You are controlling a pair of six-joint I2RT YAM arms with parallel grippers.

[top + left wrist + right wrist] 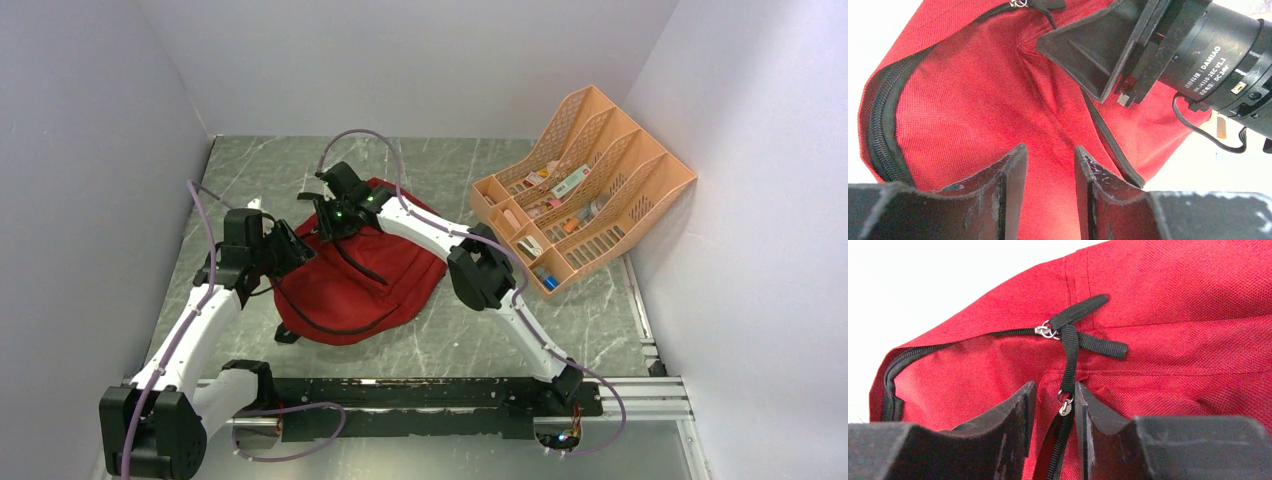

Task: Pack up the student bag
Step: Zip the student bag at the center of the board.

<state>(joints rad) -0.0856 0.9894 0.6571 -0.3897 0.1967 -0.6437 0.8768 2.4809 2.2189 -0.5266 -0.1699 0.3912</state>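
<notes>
The dark-red student bag (pixel 372 272) lies flat in the middle of the table, with its black zippers and straps showing. My left gripper (pixel 293 251) is at the bag's left edge, and its jaws (pixel 1048 152) are partly open above the red fabric (pixel 973 100). My right gripper (pixel 332 214) is at the bag's far left corner. Its jaws (pixel 1054 390) are closing on the zipper slider and its black pull strap (pixel 1068 360), with bunched fabric beside it. A second zipper pull (pixel 1048 331) lies just beyond. The bag's grey lining is hidden.
A peach mesh desk organiser (pixel 640 175) holding several small items stands at the back right. The enclosure's white walls close in the left, back and right sides. A black rail (pixel 420 392) runs along the near edge. The right arm's wrist motor (pixel 1218 55) is close above my left gripper.
</notes>
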